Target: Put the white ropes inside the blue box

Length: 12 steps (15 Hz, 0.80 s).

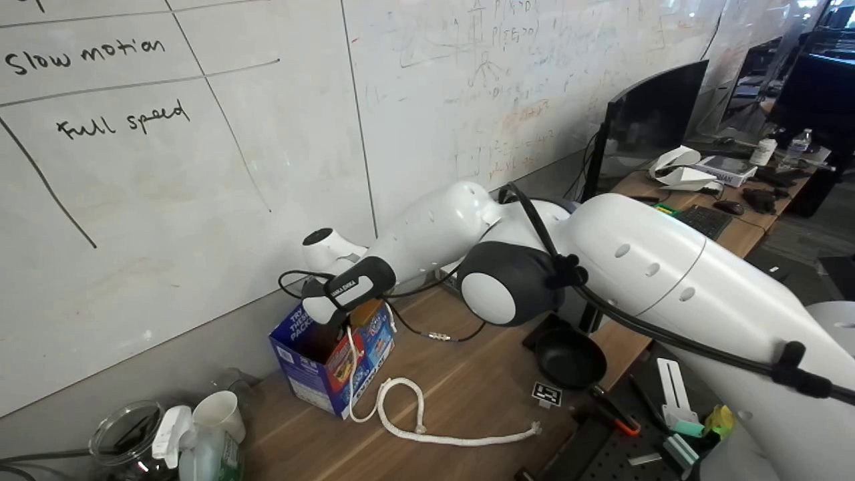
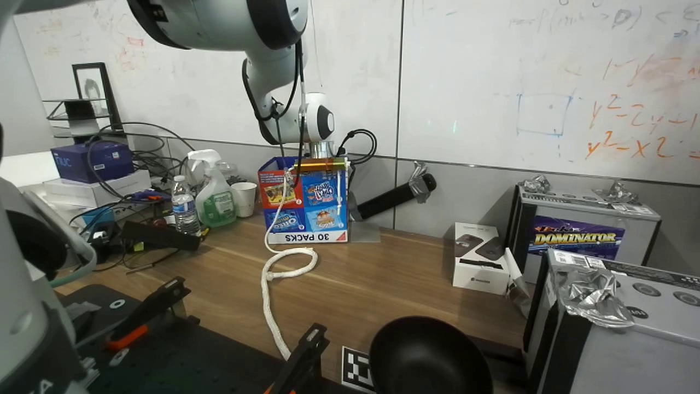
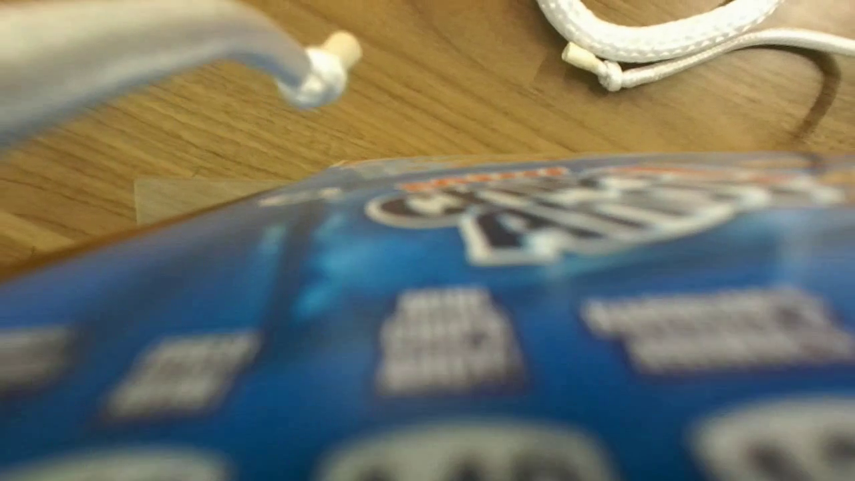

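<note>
On the wooden counter (image 2: 394,279), the open blue snack carton (image 2: 322,205) stands near the whiteboard (image 2: 470,82), its "30 PACKS" print upside down. The Franka arm (image 1: 434,227) bends over it, with the end effector out of sight behind the printed front; its fingers are together, though whether cord lies between them cannot be told. The thin white cord (image 1: 352,374) drapes down that front to the counter, and a knotted end (image 3: 314,83) hangs past the carton's edge. The thick white rope (image 1: 461,440) lies loosely looped outside, near the carton's base.
</note>
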{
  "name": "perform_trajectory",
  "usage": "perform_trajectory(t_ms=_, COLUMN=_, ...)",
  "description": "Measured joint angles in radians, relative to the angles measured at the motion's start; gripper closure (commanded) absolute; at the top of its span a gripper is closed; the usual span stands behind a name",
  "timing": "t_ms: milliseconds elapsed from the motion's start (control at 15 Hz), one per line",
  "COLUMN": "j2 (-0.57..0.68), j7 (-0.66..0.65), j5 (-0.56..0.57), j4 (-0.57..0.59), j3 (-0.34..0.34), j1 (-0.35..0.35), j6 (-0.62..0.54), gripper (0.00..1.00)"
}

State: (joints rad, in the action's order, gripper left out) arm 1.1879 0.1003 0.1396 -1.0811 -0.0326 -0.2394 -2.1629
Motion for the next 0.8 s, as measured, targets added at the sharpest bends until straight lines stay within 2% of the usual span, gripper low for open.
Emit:
perform_trajectory(t_ms=133, j2=0.0, j7=-0.003, j5=0.0, j4=0.018, j3=0.0, j1=-0.001, j6=0.03, gripper=0.6)
perform_trajectory(t_ms=600, j2=-0.043, j7=-0.013, j5=0.0, j4=0.048, j3=0.0, j1=-0.024, j6=0.097, gripper=0.06)
perform_trajectory(t_ms=667, j2=-0.059, j7=-0.015, j5=0.0, j4=0.047, j3=0.0, j1=-0.03, j6=0.102, gripper=0.01)
perform_trajectory(t_ms=800, j2=-0.095, j7=-0.016, j5=0.0, j4=0.044, j3=-0.001, j1=-0.038, j6=0.127, gripper=0.0)
